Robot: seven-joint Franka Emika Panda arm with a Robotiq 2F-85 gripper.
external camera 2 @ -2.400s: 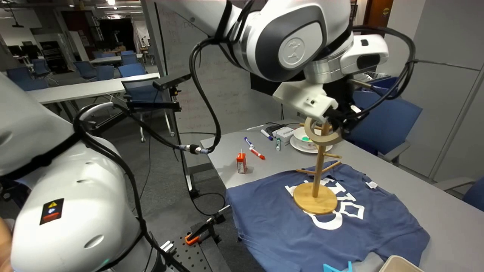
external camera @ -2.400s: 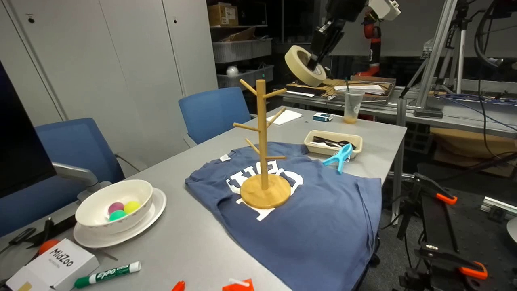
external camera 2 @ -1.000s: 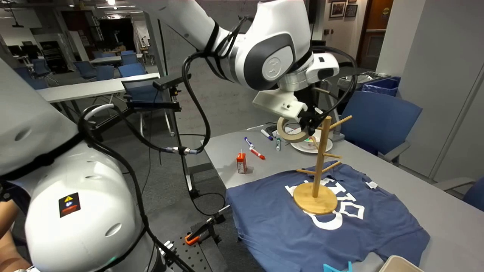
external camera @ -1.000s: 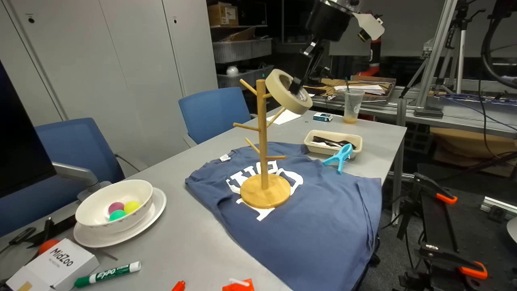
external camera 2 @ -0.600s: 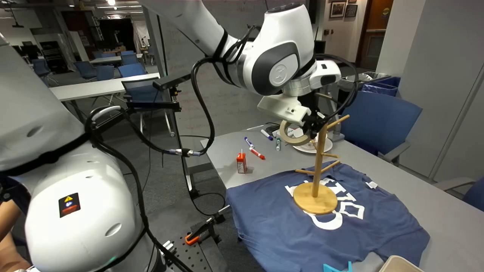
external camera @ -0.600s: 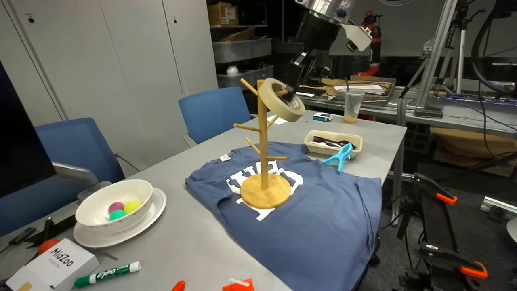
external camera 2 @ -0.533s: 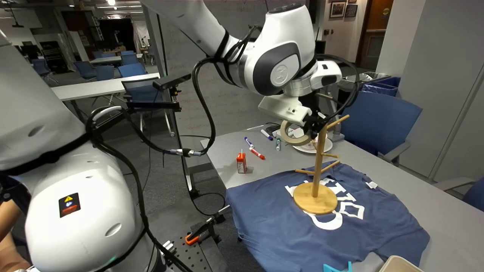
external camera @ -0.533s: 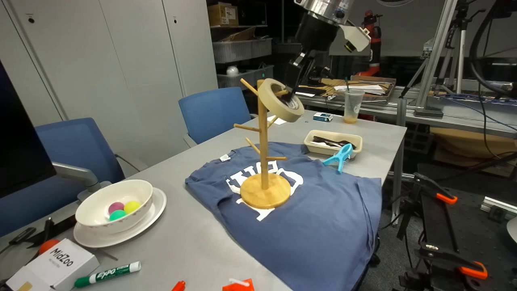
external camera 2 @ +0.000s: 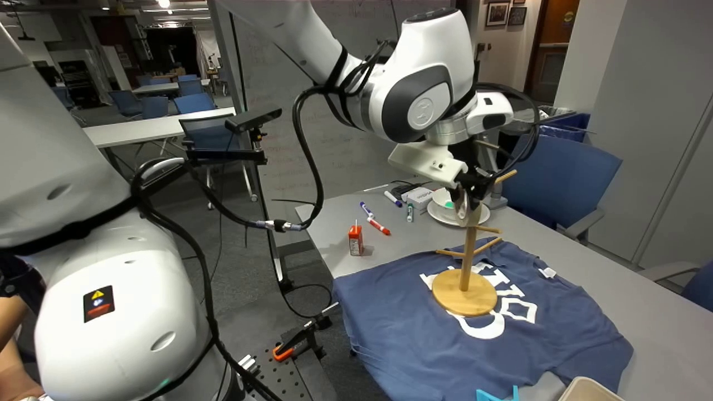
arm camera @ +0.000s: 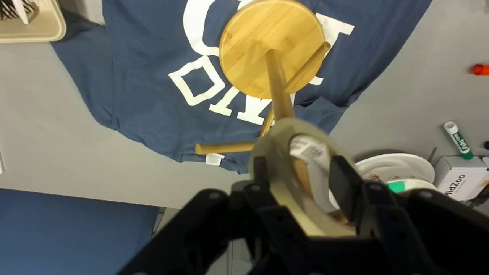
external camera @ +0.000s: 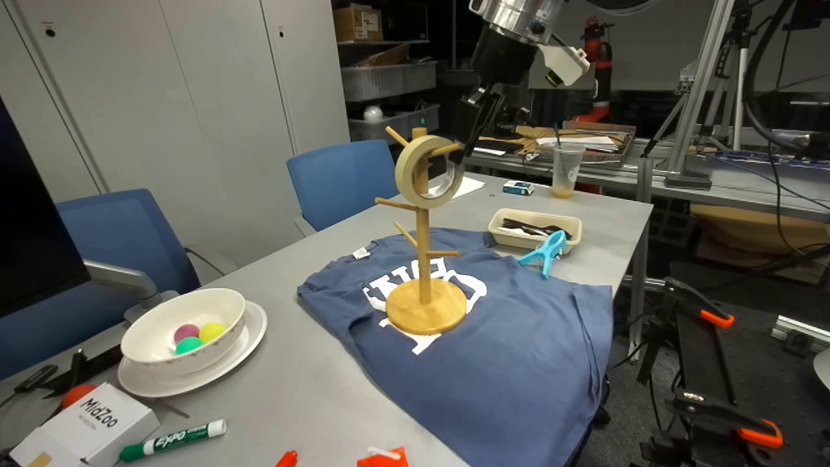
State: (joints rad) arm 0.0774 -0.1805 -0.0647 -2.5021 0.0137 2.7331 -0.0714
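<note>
Letting go looks the step in hand: our end effector [arm camera: 300,165] has its jaws parted, the tape roll [external camera: 407,172] around an upper peg [external camera: 445,150] of the wooden stand [external camera: 423,259]. Next, we judge: back off without snagging.

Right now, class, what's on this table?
Shirt: one, blue, across table
Stand: one, tan, on shirt
Tape: one, cream, around stand's peg
Bowl, plate: one each, white, stacked
Balls: three, purple, yellow, green, in bowl
Box: one, white, near plate
Markers: four, blue, red, green, near box
Carton: one, red, near markers
Tray: one, cream, beside shirt
Clip: one, blue, by tray
Utensils: several, black, in tray
Cup, packet, paper: one each; clear, teal-white, white; far end
Arm: one, white, overhead
Pincer: one, black, at tape
</note>
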